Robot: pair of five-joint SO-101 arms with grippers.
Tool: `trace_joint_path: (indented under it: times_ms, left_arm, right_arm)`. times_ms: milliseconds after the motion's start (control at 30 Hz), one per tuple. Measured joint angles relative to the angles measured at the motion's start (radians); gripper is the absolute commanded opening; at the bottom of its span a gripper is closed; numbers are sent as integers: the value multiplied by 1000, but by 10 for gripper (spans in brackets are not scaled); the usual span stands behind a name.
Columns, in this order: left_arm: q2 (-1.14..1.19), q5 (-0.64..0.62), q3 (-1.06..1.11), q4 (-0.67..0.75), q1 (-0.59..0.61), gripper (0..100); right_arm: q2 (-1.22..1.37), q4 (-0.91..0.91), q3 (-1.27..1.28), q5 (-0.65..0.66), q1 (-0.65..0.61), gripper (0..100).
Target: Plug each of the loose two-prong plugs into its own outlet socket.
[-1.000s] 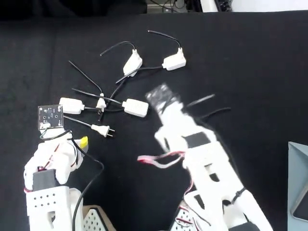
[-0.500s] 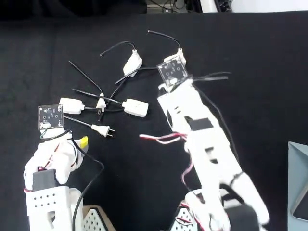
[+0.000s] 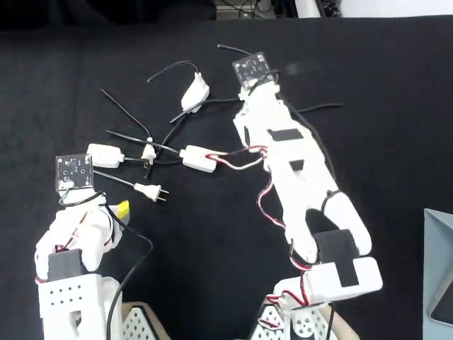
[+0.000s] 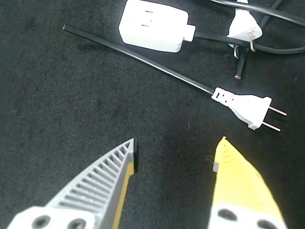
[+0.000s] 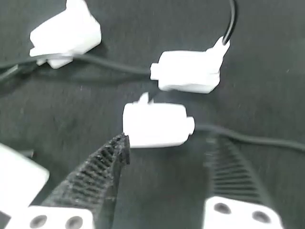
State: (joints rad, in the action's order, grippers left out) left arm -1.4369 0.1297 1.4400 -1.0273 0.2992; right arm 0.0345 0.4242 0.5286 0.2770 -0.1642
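On a black-covered table [image 3: 396, 106], two white robot arms work side by side amid a scatter of white plugs and sockets on black cords.

At near left, the left arm [image 3: 74, 248] sits folded low. Its left gripper [image 4: 177, 140] is spread wide, one grey finger [image 4: 109, 167] and one yellow finger [image 4: 238, 176], holding nothing above bare cloth. Just beyond the yellow finger lies a loose two-prong plug [image 4: 248, 109], flat on the table. In the high view its prongs point right and its cord trails away to the left. Farther off and apart from it rests an outlet socket [image 4: 152, 26], slots facing up, with a small white plug [image 4: 245, 28] near its cord end. Another socket [image 3: 199, 159] lies at the table's centre, beside the right arm's red and white wires [image 3: 237, 159].

The right arm [image 3: 297, 163] stretches toward the far centre. Its right gripper [image 5: 169, 140] is released, its black fingers [image 5: 102, 167] set apart over a white connector [image 5: 157, 125]. Whether either finger touches it cannot be told. A second connector [image 5: 188, 71], with a cord rising from one end, lies just past the first, and a third connector [image 5: 66, 31] lies close by.
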Motion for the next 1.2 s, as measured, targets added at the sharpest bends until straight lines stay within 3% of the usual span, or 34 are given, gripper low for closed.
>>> trace_joint_path:
  times_ms: [200,433,733,1000,1200]
  left_arm:
    - [0,0,3,35,0,267]
    - [0,0,3,35,0,267]
    - [0,0,3,35,0,267]
    - [0,0,15,37,0,267]
    - [0,0,15,37,0,267]
  right_arm:
    - [-144,210,-12,-6,-54,309]
    - [-324,384,78,-6,-229,312]
    - [-186,387,109,58,-396,312]
    - [38,269,6,61,-405,310]
    - [140,169,5,137,-405,308]
